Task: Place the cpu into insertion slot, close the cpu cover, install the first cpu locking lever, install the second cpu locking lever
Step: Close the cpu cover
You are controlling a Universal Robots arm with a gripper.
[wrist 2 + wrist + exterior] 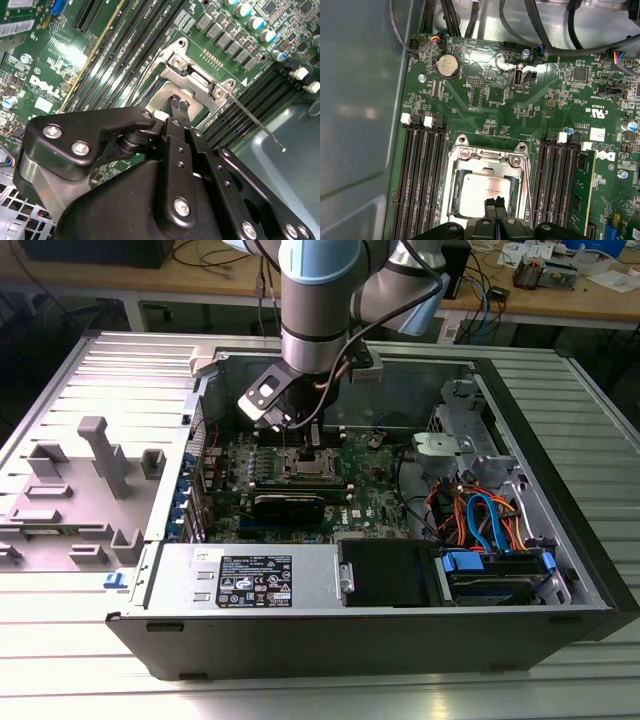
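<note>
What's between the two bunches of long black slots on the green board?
The cpu, framed by its shiny cpu cover, as the first wrist view shows.

The cpu (480, 192) lay flat in the insertion slot (306, 464), its dull silver-grey top showing through the square window of the cpu cover (490, 169). That shiny metal frame lay down flat over it. One thin locking lever (255, 123) slanted away from the socket's corner, its end free.

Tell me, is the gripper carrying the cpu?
No, in the first wrist view the cpu lies in the insertion slot, and the gripper is shut empty.
</note>
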